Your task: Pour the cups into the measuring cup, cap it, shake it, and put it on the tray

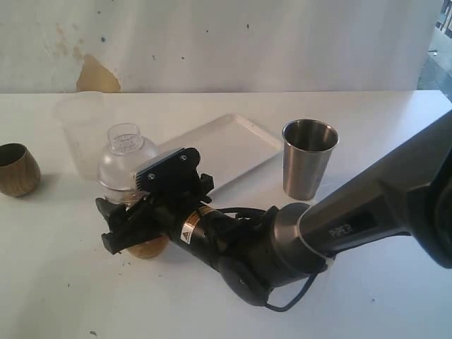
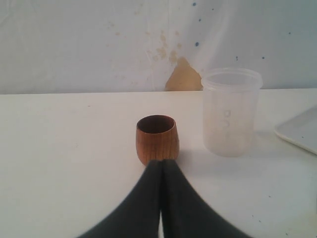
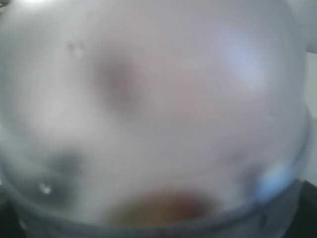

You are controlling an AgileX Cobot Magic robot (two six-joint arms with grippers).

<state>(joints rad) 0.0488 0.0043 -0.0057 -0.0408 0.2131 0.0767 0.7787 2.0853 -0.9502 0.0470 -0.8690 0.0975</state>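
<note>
The exterior view looks down over the white worktop (image 1: 56,282) toward the stained wall (image 1: 282,42); the small rounded brown wooden cup (image 1: 15,169) sits at its left edge. The left wrist view, low and near that cup, faces the same wall. The right wrist view presses against a blurred clear plastic dome (image 3: 158,99).

light: bright, even | shadows: soft | right wrist view: fully blurred | left pincer (image 2: 161,164): out of focus

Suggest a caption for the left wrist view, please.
Shut left gripper faces a small rounded brown wooden cup beside a frosted plastic cup.
</note>
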